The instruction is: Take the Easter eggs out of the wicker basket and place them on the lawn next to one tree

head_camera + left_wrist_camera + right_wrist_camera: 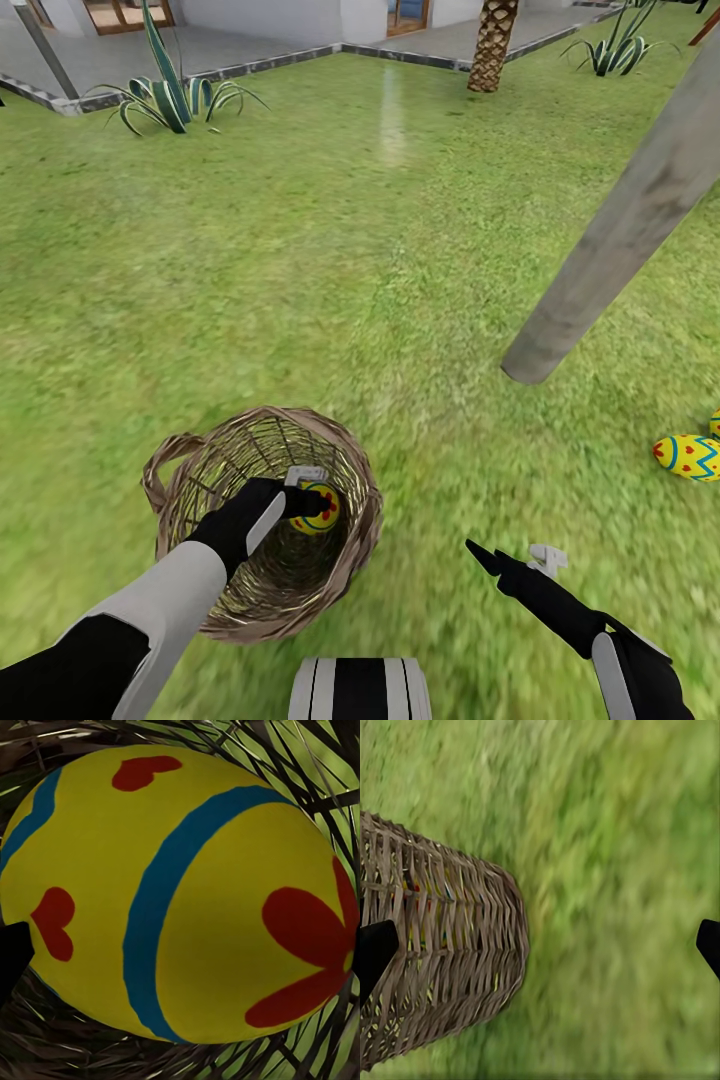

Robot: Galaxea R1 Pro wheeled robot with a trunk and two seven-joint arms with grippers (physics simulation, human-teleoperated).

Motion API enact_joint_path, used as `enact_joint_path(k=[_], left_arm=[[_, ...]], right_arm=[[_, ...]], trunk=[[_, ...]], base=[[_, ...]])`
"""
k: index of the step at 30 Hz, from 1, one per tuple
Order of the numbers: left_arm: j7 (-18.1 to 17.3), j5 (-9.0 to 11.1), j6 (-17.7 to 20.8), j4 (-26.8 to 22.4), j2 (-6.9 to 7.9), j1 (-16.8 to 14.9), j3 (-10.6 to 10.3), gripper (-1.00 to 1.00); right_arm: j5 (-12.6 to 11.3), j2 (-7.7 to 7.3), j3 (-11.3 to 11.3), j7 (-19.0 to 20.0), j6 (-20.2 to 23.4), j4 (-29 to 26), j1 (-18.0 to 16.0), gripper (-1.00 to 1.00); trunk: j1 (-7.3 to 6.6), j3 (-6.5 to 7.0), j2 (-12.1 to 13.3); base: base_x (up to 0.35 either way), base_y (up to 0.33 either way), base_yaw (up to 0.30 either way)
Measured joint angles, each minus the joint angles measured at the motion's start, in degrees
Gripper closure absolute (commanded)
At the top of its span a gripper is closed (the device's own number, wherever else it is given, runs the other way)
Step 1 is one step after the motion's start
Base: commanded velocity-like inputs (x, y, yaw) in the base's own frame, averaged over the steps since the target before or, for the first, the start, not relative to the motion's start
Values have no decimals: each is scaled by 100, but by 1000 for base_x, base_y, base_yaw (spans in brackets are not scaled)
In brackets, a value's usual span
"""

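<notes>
A round, deep, brown open-weave wicker basket [262, 520] is standing on the mottled green lawn [330, 250] in front of the robot. The left claw [318, 503] is reaching down inside the basket, its black fingers sitting on either side of a small bright yellow egg with a blue band and a red flower [322, 505]; the left wrist view is showing this egg [176, 892] very close against the weave, with dark fingertips just touching its two edges, so the claw is gripping it. The right claw [505, 560] is hovering over bare grass just beside the basket, its fingers spread wide and holding nothing. From the right wrist view the basket's woven side [435, 945] is lying near one fingertip. A thick, smooth, pale grey tree trunk [630, 220] is slanting up at the right. Near its base, on the grass, a yellow egg with blue zigzags and red marks [687, 457] is lying, with another yellow egg [715, 424] just beside it, cut off by the frame edge.
</notes>
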Motion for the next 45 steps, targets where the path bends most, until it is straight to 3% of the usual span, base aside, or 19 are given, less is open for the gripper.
enact_joint_path(k=[27,45], left_arm=[[4,-2,9,-4,0,0,4,100],[3,-91,136,225,1,3,9,100]], right_arm=[[0,0,-1,0,1,0,-1,-100],[-1,0,-8,0,3,0,-1,-100]], trunk=[[0,0,0],[-20,176,11]], base=[[0,0,0],[0,0,0]])
